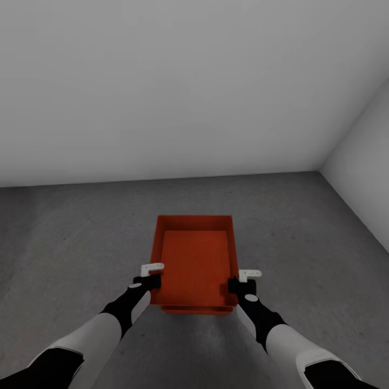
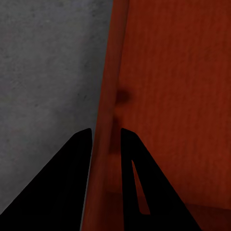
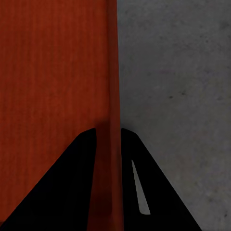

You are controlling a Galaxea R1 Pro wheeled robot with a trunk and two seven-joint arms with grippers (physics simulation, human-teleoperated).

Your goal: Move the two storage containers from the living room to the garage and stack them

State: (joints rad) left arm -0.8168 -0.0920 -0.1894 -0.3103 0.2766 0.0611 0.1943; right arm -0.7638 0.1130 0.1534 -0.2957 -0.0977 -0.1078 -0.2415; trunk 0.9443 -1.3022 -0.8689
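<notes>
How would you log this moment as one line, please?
garage floor | left gripper, right gripper shut on upper container walls | lower container beneath

Soft, even light is falling across the room, with no visible lamp and no glare anywhere. The white wall (image 1: 162, 81) is fading from pale grey overhead to brighter near the floor (image 1: 65, 237), which is looking dull and mottled. Shadows are staying faint. In both wrist views the container wall (image 2: 108, 96) is looking smeared and blurry close up, and the fingers (image 3: 72, 192) are reading as flat black silhouettes.
</notes>
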